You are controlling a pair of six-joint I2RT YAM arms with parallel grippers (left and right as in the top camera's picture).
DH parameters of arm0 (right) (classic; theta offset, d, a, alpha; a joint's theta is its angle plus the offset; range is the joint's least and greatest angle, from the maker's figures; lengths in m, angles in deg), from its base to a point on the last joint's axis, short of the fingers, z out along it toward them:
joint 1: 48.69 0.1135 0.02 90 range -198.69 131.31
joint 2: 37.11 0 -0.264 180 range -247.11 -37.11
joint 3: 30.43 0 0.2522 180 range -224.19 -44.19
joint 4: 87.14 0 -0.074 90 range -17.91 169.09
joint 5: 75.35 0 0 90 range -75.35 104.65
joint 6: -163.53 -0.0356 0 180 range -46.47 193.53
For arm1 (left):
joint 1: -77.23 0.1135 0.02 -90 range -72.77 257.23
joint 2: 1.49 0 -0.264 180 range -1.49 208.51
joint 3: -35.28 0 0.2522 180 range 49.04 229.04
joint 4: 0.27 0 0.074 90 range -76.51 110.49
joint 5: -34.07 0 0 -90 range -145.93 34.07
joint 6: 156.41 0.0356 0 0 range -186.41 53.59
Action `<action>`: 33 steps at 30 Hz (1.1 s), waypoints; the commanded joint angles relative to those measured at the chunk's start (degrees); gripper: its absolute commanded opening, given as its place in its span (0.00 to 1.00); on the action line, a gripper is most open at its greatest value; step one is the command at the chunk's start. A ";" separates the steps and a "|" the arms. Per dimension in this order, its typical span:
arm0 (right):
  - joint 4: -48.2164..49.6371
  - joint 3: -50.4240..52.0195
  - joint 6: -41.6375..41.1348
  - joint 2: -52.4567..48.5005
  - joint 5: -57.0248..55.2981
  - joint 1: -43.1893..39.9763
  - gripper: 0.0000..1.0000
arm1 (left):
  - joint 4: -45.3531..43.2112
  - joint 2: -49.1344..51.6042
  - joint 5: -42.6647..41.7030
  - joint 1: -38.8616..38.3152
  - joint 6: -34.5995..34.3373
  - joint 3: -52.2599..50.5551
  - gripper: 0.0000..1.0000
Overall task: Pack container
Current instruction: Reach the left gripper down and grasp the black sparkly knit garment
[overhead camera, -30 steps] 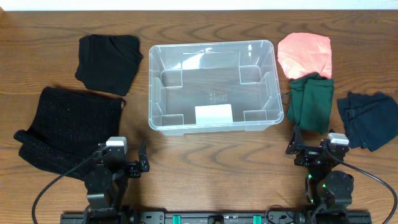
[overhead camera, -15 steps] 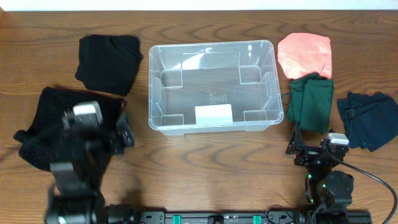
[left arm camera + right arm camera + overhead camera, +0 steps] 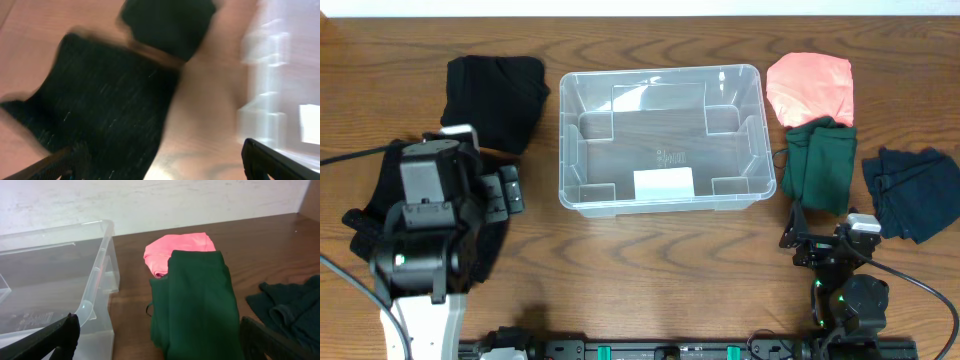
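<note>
The clear plastic container (image 3: 660, 138) with a white label stands empty at the table's middle; it also shows in the right wrist view (image 3: 55, 280) and blurred in the left wrist view (image 3: 275, 80). My left gripper (image 3: 505, 190) is open and empty, raised over the right edge of a black knit garment (image 3: 380, 210), which takes up the left part of the left wrist view (image 3: 100, 100). My right gripper (image 3: 798, 240) is open and empty, raised near the front edge, just in front of a dark green folded garment (image 3: 818, 165), also in the right wrist view (image 3: 195, 300).
A black folded garment (image 3: 492, 98) lies left of the container. A pink garment (image 3: 810, 88) lies right of it, behind the green one. A navy garment (image 3: 912, 192) lies at the far right.
My left arm has risen from the front edge and swung back and left over the black knit garment. The right arm has not moved.
</note>
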 commanded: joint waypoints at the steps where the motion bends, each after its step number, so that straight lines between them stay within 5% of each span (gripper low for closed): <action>1: -0.07 0.17 -0.57 0.31 0.22 -0.66 0.99 | 3.21 3.15 14.34 -0.09 -10.58 0.90 0.98; 19: -0.07 0.17 -0.57 0.31 0.22 -0.66 0.99 | 1.97 31.91 15.21 -0.13 -5.86 0.22 0.98; 33: -0.07 0.17 -0.55 0.31 0.22 -0.66 0.99 | -1.25 35.82 15.26 -0.13 13.27 0.20 0.98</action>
